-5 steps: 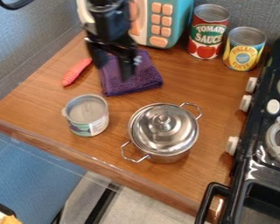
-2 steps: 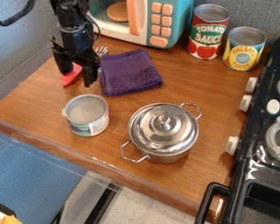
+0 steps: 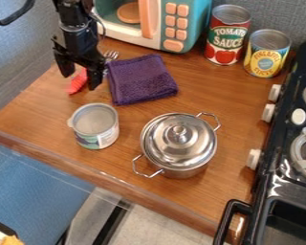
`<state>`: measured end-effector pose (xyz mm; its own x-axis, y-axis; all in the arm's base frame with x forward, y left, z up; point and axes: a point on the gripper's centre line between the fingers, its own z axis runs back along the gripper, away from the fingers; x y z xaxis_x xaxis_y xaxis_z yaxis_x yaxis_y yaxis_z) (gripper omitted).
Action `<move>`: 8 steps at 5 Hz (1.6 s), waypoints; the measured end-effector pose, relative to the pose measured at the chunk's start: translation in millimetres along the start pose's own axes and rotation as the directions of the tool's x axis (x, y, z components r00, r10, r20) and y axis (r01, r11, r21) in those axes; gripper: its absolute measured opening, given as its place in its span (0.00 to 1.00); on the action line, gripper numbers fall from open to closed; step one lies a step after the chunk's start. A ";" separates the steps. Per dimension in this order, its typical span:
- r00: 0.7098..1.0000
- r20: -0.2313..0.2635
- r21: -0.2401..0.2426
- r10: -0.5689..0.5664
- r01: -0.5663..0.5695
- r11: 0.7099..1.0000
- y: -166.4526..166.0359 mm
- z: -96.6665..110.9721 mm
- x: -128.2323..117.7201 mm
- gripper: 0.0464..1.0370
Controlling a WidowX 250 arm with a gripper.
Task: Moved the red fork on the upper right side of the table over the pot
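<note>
The gripper (image 3: 81,80), empty, hangs with its fingers spread over the red fork (image 3: 76,85) beside the purple cloth (image 3: 143,81), apparently to straddle the handle before carrying it to the pot (image 3: 180,143)

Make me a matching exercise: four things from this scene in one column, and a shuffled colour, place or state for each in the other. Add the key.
1. fork
2. gripper
3. pot
4. cloth

A. purple, folded
B. silver, lid on
C. red-handled
D. open, above the table

Pairs: 1-C, 2-D, 3-B, 4-A
</note>
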<state>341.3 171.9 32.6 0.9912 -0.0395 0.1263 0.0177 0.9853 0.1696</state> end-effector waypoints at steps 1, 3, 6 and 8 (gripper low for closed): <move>0.999 -0.028 -0.005 0.024 -0.024 1.000 5.4 -9.4 -3.3 0.96; 0.998 -0.040 -0.002 0.046 -0.046 0.999 9.1 -15.2 1.3 0.62; 0.991 -0.023 0.047 0.133 -0.131 0.990 -14.6 61.6 -0.9 0.38; 1.000 -0.016 -0.012 0.025 -0.025 1.000 -102.6 90.6 18.1 0.38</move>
<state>345.6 55.1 106.0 0.9933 -0.0126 0.1150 -0.0053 0.9880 0.1544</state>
